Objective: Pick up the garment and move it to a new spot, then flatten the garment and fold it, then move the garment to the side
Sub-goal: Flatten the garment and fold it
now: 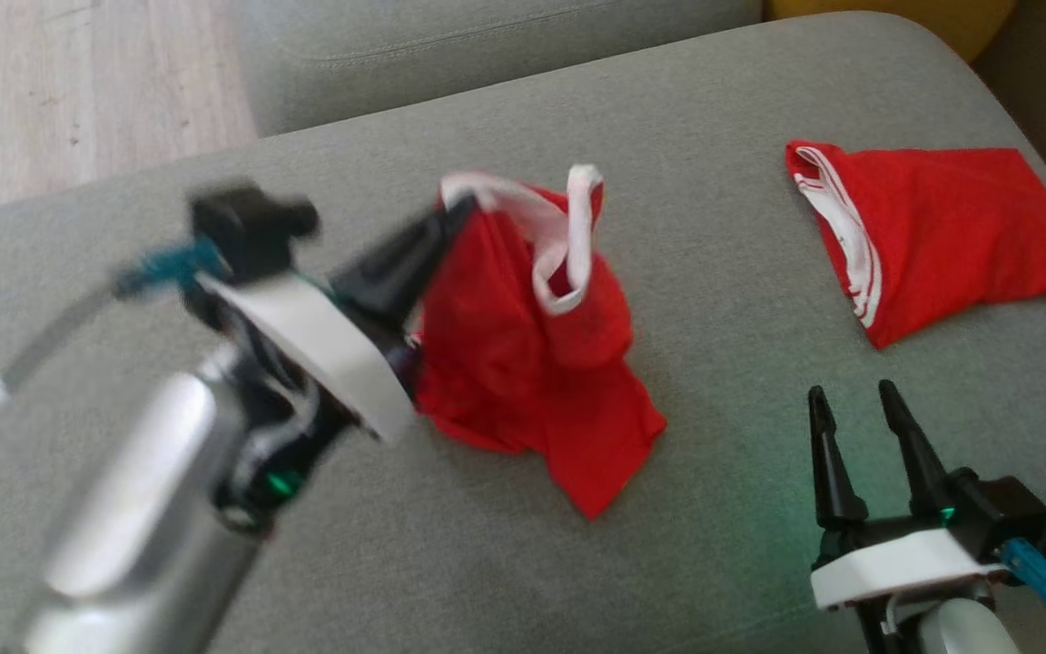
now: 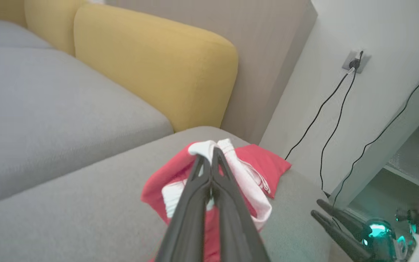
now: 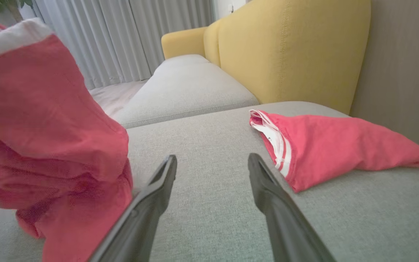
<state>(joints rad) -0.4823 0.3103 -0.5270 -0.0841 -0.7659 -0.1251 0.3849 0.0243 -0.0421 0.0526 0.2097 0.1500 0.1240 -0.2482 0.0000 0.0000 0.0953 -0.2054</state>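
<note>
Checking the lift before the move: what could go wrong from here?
1. The left tool holds the garment only by its band, at the very tips; it may slip out.
2. The hem rests on the cushion; dragging could bunch it.
3. A folded garment lies to the right; a move that way could disturb it.

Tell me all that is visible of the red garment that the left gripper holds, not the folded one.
The red garment looks like soft, thin knit cloth with white bands at its edges. It is crumpled and hangs in loose folds, half lifted. The left gripper has its jaws shut on a white band at the top, while the lower part rests on the grey sofa cushion.
</note>
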